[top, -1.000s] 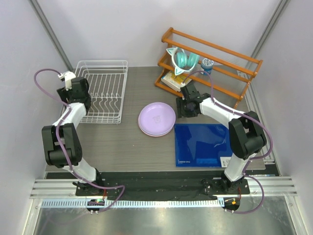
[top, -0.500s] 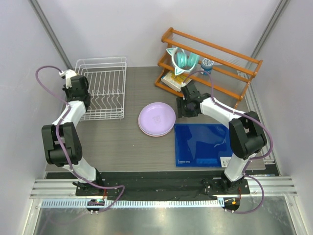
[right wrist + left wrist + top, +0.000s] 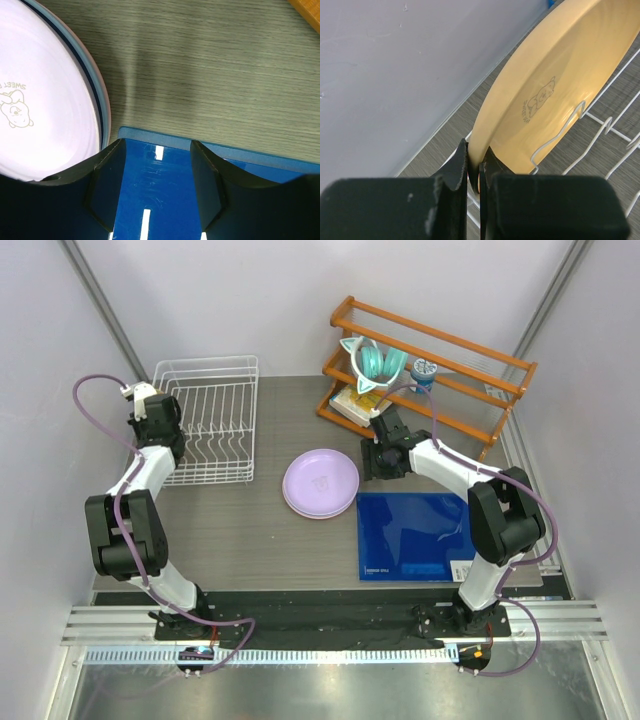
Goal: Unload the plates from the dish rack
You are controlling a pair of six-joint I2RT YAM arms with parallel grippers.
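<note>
Pinching the rim of the yellow-orange plate [image 3: 560, 75], the left gripper [image 3: 475, 165] has its jaws clamped thin on the edge, one finger on each face. The plate stands on edge among the prongs of the white dish rack [image 3: 215, 390], close to the left wall. That arm rises from its base, folds at the elbow and runs forward along the wall to the rack's left side. Across the table [image 3: 200, 65], the right gripper [image 3: 156, 165] hangs with its jaws apart and nothing between them, over the far corner of the blue mat [image 3: 415, 535]. Just beside it the lavender plate [image 3: 40, 110] lies flat, other rims showing under its edge. The right arm bends at the elbow and reaches inward, in front of the orange wooden shelf [image 3: 440, 350].
</note>
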